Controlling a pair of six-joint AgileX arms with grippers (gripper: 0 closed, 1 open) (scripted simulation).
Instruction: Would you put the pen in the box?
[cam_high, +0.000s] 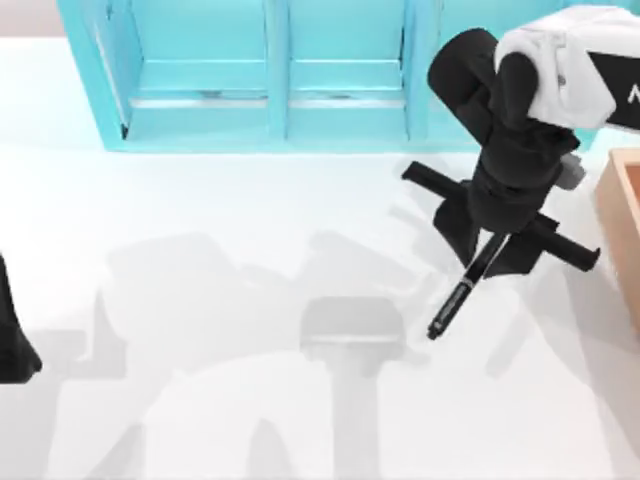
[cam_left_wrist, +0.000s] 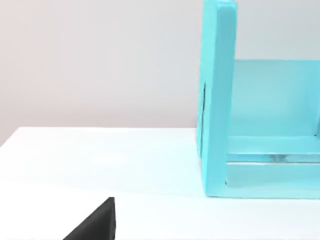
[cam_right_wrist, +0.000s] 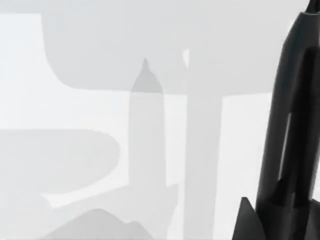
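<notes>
Right arm: nearest the overhead camera, white and black, reaching in from the top view's upper right, above the table (cam_high: 250, 230).
Left claw (cam_high: 12, 345): dark shape at the far left edge of the table, parked; I cannot tell how its fingers are set.
Cabinet (cam_high: 270, 70): turquoise, three bays, along the back of the table, left nearly to the right edge.
Right claw (cam_high: 492, 250): right of centre, lifted above the table, fingers closed onto the upper end of the pen.
Pen (cam_high: 460, 292): slim and black, gripped at its upper end, hanging out of the right claw; the table's shadows lie clear of it, so it looks airborne.
Pen direction: long axis slants, free tip pointing down and toward the left, held end up and toward the right.
Box (cam_high: 622, 225): light brown wall at the far right edge, just right of the right claw.
Key relation: box lies right of the pen, opposite to where the tip points; the right arm is far nearer. Carrying rightward seems the next need.
</notes>
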